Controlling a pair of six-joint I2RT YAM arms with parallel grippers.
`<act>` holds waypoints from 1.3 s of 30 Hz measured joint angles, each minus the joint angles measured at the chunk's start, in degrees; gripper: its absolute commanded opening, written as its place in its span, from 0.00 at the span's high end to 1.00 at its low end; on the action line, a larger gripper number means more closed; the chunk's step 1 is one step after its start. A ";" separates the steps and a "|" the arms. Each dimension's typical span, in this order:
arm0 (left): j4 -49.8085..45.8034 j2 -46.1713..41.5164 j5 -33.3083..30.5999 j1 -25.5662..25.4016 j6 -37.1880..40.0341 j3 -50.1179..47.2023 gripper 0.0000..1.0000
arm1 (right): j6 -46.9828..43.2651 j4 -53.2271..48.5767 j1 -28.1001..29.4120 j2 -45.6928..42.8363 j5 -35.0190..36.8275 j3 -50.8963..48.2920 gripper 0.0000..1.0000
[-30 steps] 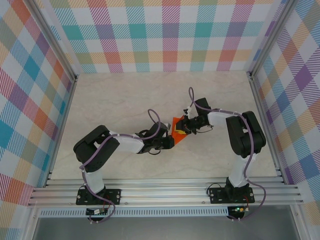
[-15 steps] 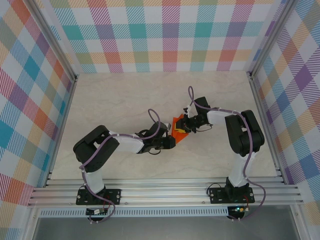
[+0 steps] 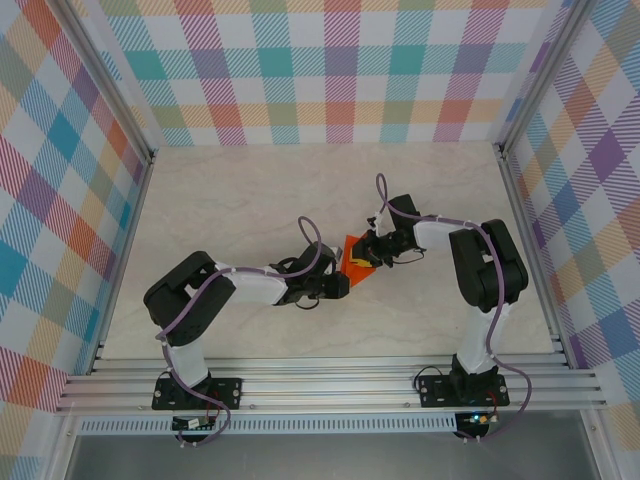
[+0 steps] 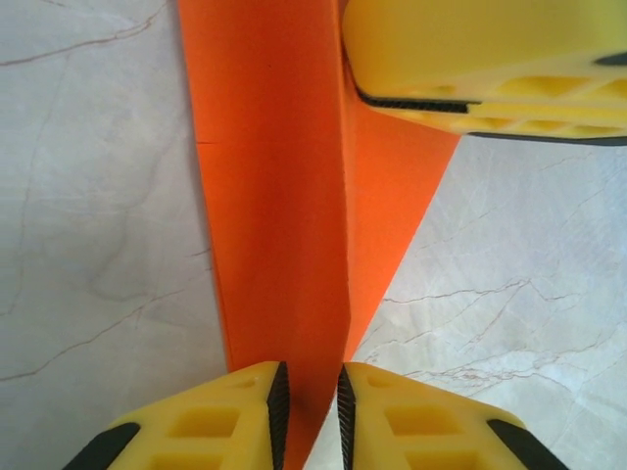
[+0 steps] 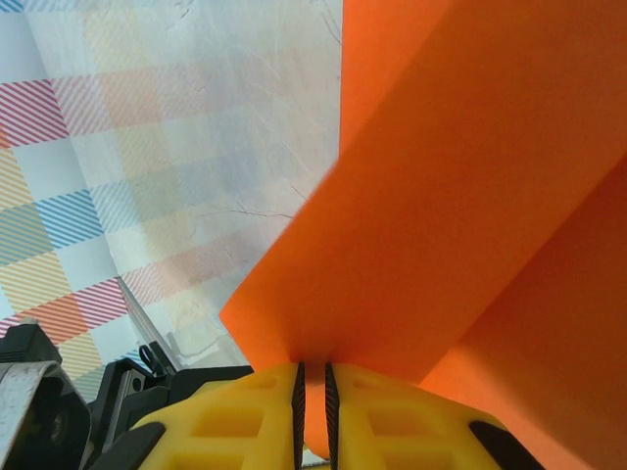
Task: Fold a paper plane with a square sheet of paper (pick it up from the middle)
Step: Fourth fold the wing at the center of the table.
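Open tabletop (image 3: pixel 230 200) on the outer sides of both sets of fingers, room to pass. In the way: folded orange sheet of paper (image 4: pixel 284 196) running fwd from left fingers (image 4: pixel 235 416), w/ right fingers (image 4: pixel 470 49) just beyond, clamped on it. Checked walls (image 3: pixel 300 60) well apart.

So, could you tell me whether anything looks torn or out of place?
Nothing stands out: the bright orange folded sheet of paper is pinched by the left hand and the right hand, with no tear visible.

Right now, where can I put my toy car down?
Bare table runs along the checked back wall and beside the left wall. The middle is crowded: left gripper and right gripper pinch the orange paper.
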 measured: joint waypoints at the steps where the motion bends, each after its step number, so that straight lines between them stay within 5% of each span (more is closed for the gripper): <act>1: -0.20 0.00 -0.28 0.02 0.17 0.00 0.89 | 0.00 0.00 0.00 0.00 0.11 0.02 0.84; 6: -0.96 -0.07 -0.85 0.07 0.55 0.17 0.96 | 0.00 0.04 0.00 0.00 0.02 0.02 0.83; 18: -1.25 -0.04 2.14 1.42 -0.57 0.35 0.97 | -0.02 1.33 1.46 0.00 -3.61 0.02 0.81; 29: -1.49 -0.04 2.60 1.66 -0.70 0.35 0.77 | 0.02 1.11 1.62 2.08 -1.42 0.57 0.83; 39: -3.04 -0.39 2.56 1.66 1.03 1.07 0.71 | 0.07 1.14 1.62 2.10 -0.70 0.68 0.83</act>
